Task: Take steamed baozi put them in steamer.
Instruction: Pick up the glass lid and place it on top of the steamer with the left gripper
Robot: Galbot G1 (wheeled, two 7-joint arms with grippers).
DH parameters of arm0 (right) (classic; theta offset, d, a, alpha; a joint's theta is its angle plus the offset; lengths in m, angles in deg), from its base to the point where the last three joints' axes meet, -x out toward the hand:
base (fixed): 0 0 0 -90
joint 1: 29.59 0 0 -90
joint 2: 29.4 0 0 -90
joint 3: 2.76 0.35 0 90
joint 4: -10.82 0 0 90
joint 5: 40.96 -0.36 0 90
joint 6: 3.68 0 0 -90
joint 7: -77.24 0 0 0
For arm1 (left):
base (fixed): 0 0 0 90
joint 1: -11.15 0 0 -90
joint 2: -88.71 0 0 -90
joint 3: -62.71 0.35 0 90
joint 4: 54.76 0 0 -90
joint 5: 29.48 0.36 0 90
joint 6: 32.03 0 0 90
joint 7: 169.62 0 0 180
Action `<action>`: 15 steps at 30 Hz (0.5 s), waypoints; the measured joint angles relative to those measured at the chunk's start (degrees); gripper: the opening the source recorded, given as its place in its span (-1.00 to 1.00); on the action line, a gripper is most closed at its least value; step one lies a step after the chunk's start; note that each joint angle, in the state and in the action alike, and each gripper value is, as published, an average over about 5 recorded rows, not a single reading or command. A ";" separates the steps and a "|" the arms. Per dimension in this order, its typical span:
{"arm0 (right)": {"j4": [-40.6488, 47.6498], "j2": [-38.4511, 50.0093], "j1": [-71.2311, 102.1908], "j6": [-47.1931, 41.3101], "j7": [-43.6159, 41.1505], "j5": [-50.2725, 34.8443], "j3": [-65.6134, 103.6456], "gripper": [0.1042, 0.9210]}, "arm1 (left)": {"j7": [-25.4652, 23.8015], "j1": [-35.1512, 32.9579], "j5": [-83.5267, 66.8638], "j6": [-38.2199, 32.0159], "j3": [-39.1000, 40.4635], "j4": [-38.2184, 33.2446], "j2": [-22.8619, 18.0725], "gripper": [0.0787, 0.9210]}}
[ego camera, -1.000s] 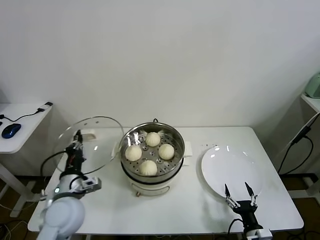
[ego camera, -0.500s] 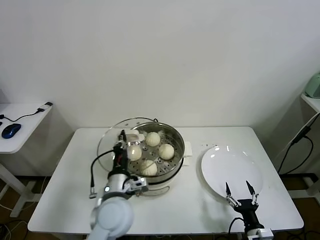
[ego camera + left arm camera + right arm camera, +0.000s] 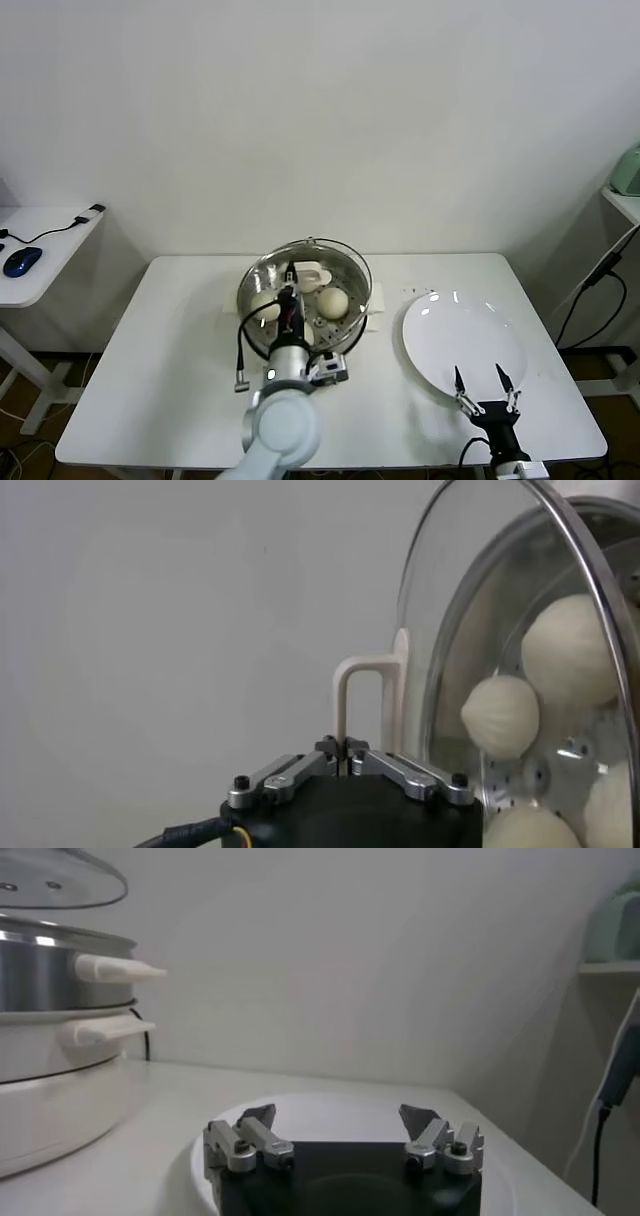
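Observation:
The steamer (image 3: 359, 297) stands mid-table with steamed baozi (image 3: 333, 300) lying on its perforated tray. My left gripper (image 3: 291, 288) is shut on the white handle (image 3: 345, 702) of the round glass lid (image 3: 330, 256) and holds the lid tilted just over the steamer. Through the glass (image 3: 470, 630) I see baozi (image 3: 500, 715) in the pot. My arm hides part of the tray in the head view. My right gripper (image 3: 481, 380) rests open near the table's front right, at the near edge of the white plate (image 3: 460, 335), with nothing between its fingers.
The flat white plate (image 3: 330, 1103) lies right of the steamer (image 3: 50, 978), with the lid (image 3: 60, 878) above the pot. A side table with a mouse (image 3: 22, 260) stands far left. A cable (image 3: 590, 290) hangs at the far right.
My left arm has carried the glass lid from the table's left side rightward to over the steamer. The right arm has not moved.

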State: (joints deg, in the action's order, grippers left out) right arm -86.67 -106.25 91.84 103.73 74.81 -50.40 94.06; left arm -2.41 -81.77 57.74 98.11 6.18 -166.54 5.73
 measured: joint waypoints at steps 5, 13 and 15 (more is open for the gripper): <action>-0.10 -0.36 0.29 0.47 0.09 0.46 -0.09 0.76 | 0.40 0.50 1.65 0.25 0.31 2.41 -1.36 -0.87; 0.01 -0.48 0.34 0.98 0.39 0.64 -0.01 0.76 | 0.60 1.27 3.05 0.18 0.00 5.51 -1.75 -0.87; -0.01 -0.51 0.34 1.07 0.46 0.65 0.01 0.76 | 0.63 1.50 3.26 0.15 -0.18 6.02 -1.67 -0.87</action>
State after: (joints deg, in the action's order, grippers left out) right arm -86.68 -106.76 92.19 104.80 75.27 -49.75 94.07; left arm -1.78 -80.28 61.00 98.26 6.00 -160.53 4.06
